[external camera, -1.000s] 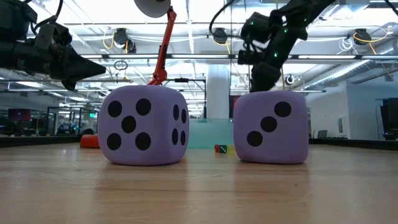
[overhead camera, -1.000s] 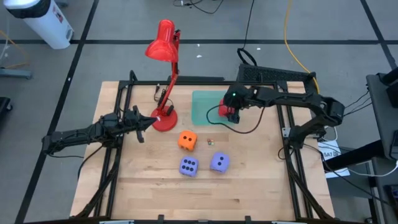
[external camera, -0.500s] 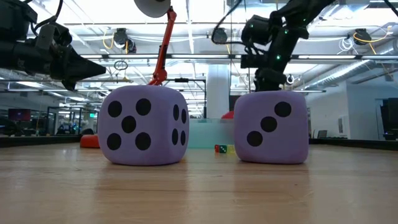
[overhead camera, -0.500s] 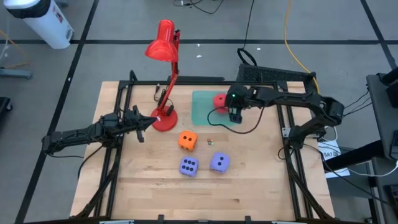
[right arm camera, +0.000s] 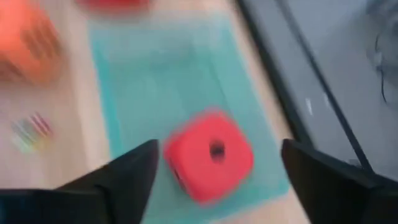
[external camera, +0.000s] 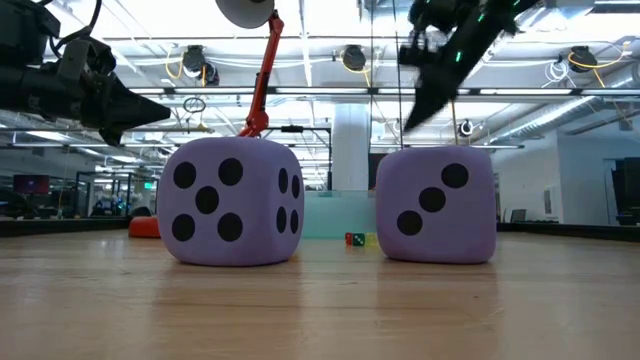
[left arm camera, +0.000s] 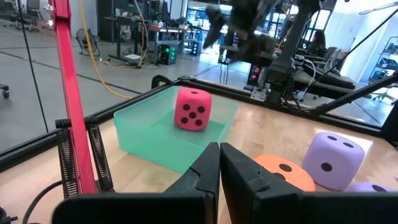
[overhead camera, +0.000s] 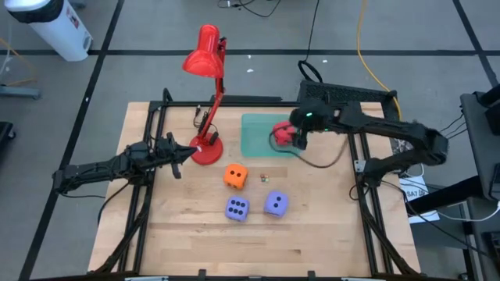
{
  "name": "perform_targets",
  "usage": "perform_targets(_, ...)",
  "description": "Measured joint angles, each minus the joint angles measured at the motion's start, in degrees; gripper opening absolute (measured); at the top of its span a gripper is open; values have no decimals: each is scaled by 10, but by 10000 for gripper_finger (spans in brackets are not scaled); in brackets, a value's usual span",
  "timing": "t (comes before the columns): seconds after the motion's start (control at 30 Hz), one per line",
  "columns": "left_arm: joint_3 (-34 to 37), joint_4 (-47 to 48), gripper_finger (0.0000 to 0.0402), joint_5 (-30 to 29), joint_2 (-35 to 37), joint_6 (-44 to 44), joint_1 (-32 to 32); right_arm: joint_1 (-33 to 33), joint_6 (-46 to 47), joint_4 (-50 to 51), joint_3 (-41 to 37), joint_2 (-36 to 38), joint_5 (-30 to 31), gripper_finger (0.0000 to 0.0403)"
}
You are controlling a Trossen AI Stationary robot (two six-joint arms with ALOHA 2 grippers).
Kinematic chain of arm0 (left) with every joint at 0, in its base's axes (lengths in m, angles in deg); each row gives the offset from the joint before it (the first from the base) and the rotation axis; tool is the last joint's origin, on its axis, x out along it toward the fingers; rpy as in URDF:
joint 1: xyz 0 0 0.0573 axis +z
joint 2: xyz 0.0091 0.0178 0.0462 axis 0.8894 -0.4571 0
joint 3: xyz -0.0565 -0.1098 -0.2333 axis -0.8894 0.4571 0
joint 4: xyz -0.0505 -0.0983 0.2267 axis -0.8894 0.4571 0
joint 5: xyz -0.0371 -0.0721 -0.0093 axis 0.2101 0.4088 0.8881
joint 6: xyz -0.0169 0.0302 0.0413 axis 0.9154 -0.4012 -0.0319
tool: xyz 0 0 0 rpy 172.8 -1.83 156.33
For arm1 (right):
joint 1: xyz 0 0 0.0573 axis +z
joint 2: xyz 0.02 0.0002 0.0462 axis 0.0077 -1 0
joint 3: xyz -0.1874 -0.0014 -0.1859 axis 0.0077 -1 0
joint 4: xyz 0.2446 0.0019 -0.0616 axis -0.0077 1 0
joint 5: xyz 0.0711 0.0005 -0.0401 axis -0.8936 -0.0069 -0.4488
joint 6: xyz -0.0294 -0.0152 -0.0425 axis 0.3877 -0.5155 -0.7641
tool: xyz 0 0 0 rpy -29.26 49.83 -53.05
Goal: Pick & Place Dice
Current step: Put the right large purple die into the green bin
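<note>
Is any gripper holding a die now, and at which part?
No. The red die lies free in the green tray; both grippers hold nothing.

Two slender arms of dark, near-black links joined by rounded joint housings. The right arm carries a small green indicator light near its wrist, and a thin black cable loops from that wrist. The left arm ends in a pair of tapering black fingers with flat, matte inner faces. The right arm's fingers are likewise plain black wedges.
</note>
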Motion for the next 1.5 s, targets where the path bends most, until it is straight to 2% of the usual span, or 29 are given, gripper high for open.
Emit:
perform_targets(0.2, 0, 0, 21, 0, 0, 1, 0, 4, 23, -138, -50, 154, -102, 156)
perform_targets(0.33, 0, 0, 21, 0, 0, 1, 0, 5, 52, -251, -146, 252, -160, 46)
perform_targets(0.4, 0, 0, 21, 0, 0, 1, 0, 5, 77, -311, -206, 293, -184, 12)
perform_targets(0.57, 0, 0, 21, -1, 0, 11, 0, 6, 143, -446, -354, 355, -197, 22)
perform_targets(0.8, -1, 4, 21, 4, 0, 24, 0, 6, 171, -491, -465, 392, -197, 2)
perform_targets(1.0, -1, 4, 21, 4, 0, 20, 0, 9, 189, -540, -525, 403, -196, 4)
perform_targets(1.13, -1, 4, 21, -2, 0, 16, 0, 9, 153, -583, -557, 401, -196, 1)
perform_targets(1.5, 0, -9, 21, -16, 0, 7, 0, 9, 144, -591, -560, 400, -197, 15)
